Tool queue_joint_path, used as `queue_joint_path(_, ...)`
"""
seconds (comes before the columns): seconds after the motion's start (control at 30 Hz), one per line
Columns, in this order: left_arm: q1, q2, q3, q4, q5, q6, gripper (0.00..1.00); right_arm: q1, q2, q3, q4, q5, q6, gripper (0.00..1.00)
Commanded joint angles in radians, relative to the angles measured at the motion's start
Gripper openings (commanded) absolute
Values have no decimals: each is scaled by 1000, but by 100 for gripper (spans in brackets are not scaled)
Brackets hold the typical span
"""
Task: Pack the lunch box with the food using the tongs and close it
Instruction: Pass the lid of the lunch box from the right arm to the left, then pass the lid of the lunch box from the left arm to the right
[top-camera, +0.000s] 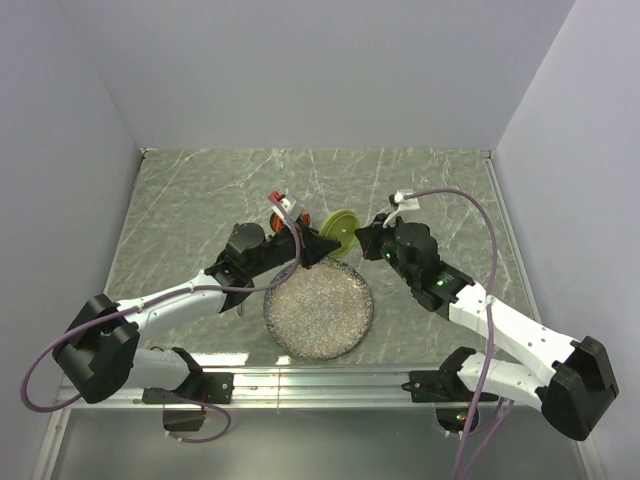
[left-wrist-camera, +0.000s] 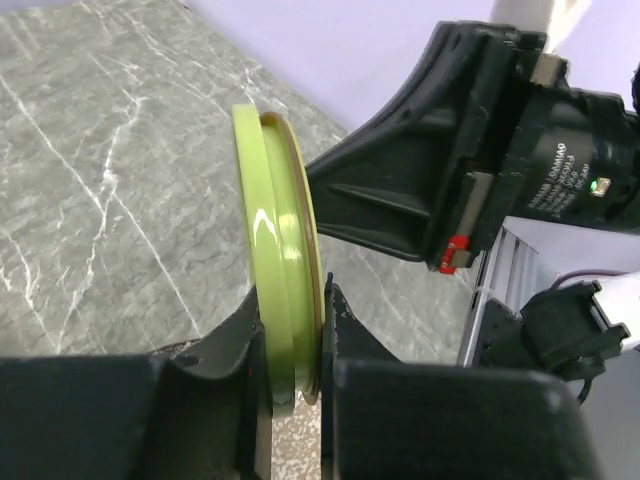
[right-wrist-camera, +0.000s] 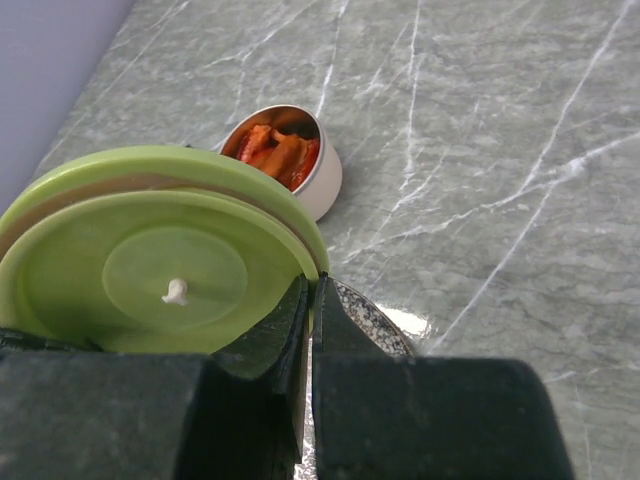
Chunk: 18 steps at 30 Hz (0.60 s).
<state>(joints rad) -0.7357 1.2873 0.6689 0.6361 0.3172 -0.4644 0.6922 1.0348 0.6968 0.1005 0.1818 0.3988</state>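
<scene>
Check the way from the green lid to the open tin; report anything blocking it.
Nothing visible blocks it. The left gripper holds the lid on edge by the far rim of the plate; only bare table lies between it and the tin. The right gripper sits shut beside the lid.

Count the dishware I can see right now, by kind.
Steel tin: 1
Lime-green lid: 1
Speckled grey plate: 1
Total: 3
</scene>
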Motion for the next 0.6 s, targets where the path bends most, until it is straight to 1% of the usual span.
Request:
queue_joint_path(0.0, -10, 20, 47, 2, -30, 44, 1, 13, -45, -8, 62, 13, 3, 0)
queue_joint_path(0.1, -14, 46, 64, -24, -43, 72, 0, 12, -59, -13, 56, 19, -5, 1)
queue_joint_path(0.13, -16, 52, 69, -27, -47, 84, 0, 13, -62, -13, 50, 19, -8, 5)
queue_joint_path(0.17, -22, 59, 67, -29, -53, 122, 0, 13, -74, -14, 42, 28, -11, 21)
queue_joint_path(0.2, -25, 70, 64, -24, -70, 151, 0, 12, -84, -16, 36, 41, -15, 32)
queue_joint_path(0.23, -28, 73, 58, -19, -81, 221, 0, 12, -96, -19, 19, 53, -15, 40)
queue_joint_path(0.27, -34, 75, 40, 32, -108, 262, 0, 13, -129, -29, 13, 82, -15, 51)
queue_joint_path(0.3, -39, 72, -3, 66, -125, 300, 0, 13, -149, -36, 7, 91, -15, 56)
queue_joint_path(0.33, -47, 72, -17, 89, -148, 366, 0, 12, -171, -49, -4, 100, -14, 62)
queue_joint_path(0.37, -53, 73, -25, 106, -173, 397, 0, 12, -211, -57, -7, 104, -6, 68)
queue_joint_path(0.4, -59, 82, -32, 115, -234, 426, 0, 10, -228, -63, -10, 107, -5, 70)
queue_joint_path(0.43, -65, 89, -38, 132, -263, 505, 0, 9, -245, -69, -8, 104, -2, 73)
queue_joint_path(0.47, -85, 95, -48, 155, -291, 541, 0, 7, -260, -71, -10, 97, 2, 76)
queue_joint_path(0.5, -96, 108, -72, 225, -314, 573, 0, 4, -263, -68, -12, 88, 12, 77)
queue_joint_path(0.53, -103, 115, -86, 267, -352, 628, 0, 3, -259, -66, -9, 56, 18, 79)
queue_joint_path(0.57, -119, 121, -100, 304, -368, 653, 0, -9, -237, -54, -10, 41, 24, 81)
